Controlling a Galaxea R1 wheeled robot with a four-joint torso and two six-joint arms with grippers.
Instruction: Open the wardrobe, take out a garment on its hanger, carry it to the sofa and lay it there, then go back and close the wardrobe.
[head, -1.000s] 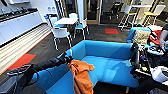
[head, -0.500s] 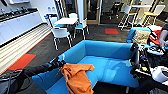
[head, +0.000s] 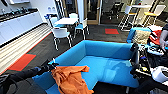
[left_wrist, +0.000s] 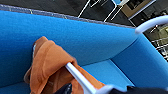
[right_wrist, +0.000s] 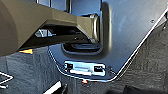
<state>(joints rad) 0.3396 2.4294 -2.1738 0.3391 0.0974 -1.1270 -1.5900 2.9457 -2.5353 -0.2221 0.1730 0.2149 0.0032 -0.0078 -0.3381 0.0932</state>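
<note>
The orange garment (head: 71, 80) lies on the blue sofa (head: 107, 67) seat, near its edge. The left gripper (head: 51, 66) no longer clamps the white hanger (left_wrist: 80, 78). Nudged carelessly, the garment could slide off.

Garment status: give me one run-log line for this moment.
stage: laying on sofa | garment: draped on seat | hanger: in garment | left gripper: at garment

The left arm (head: 22, 74) reached forward from the picture's lower left, nearly level, its gripper (head: 51, 66) at the far end.
</note>
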